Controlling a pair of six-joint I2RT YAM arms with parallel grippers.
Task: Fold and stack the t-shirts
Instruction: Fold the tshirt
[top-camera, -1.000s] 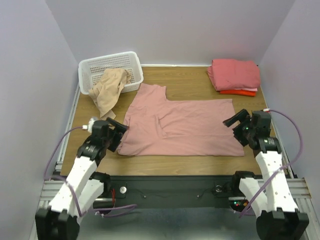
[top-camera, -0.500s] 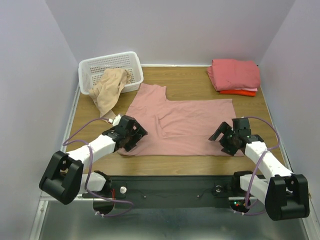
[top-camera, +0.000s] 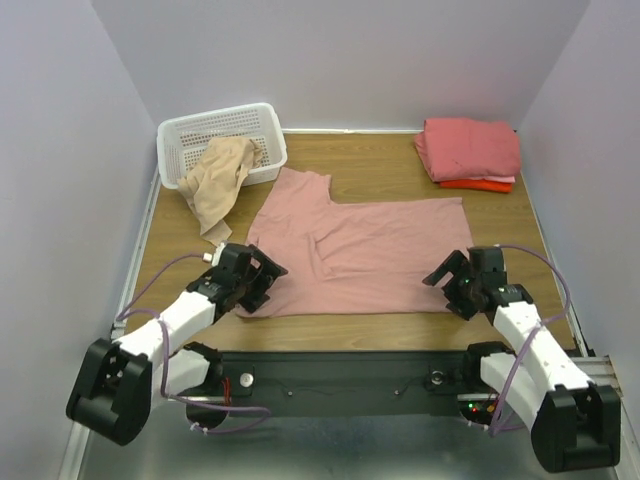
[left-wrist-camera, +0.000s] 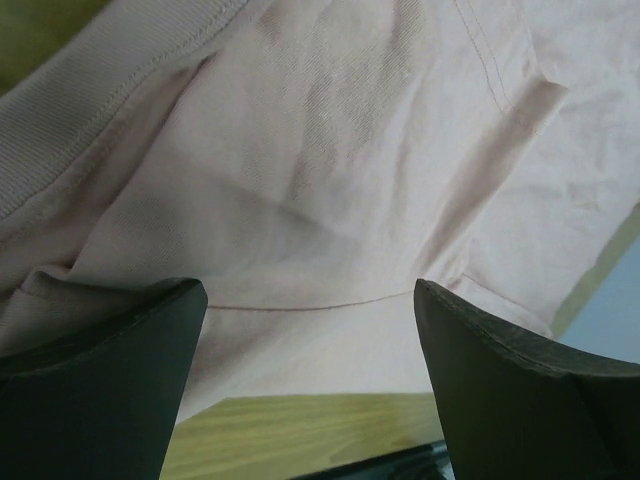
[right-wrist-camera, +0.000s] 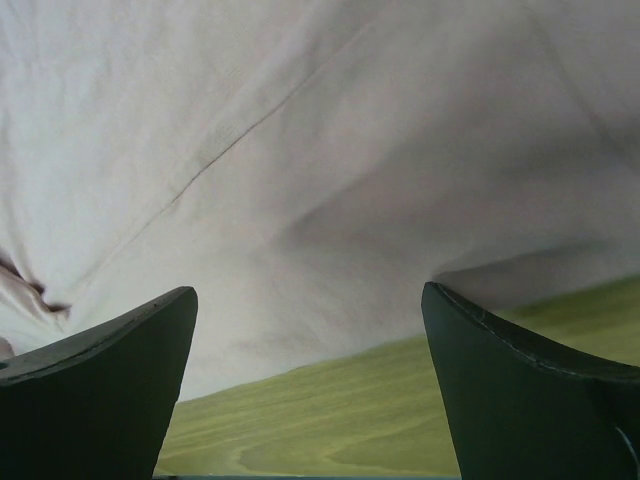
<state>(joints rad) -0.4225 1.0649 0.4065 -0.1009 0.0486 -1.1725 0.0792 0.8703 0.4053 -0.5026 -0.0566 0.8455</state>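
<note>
A dusty-pink t-shirt (top-camera: 360, 255) lies spread flat in the middle of the table. My left gripper (top-camera: 262, 280) is low at its near left corner, jaws open. In the left wrist view the shirt's hem (left-wrist-camera: 330, 180) fills the space ahead of the open gripper (left-wrist-camera: 307, 300), with nothing between the fingers. My right gripper (top-camera: 447, 280) is low at the near right corner, also open. The right wrist view shows the cloth's edge (right-wrist-camera: 300, 150) just beyond the open gripper (right-wrist-camera: 308, 300). A beige t-shirt (top-camera: 220, 180) hangs out of the basket. Folded salmon-pink t-shirts (top-camera: 470, 148) sit on an orange-red one (top-camera: 478, 185) at the back right.
A white lattice basket (top-camera: 200, 135) stands at the back left corner. Bare wooden table (top-camera: 390, 160) shows behind the spread shirt, and a strip of it (left-wrist-camera: 300, 435) lies between the shirt's near hem and the table's front edge. Grey walls close in on three sides.
Both arms have come down from a raised pose and moved inward to the pink shirt's near corners. Both grippers stayed open. The shirt's near right corner has shifted slightly left.
</note>
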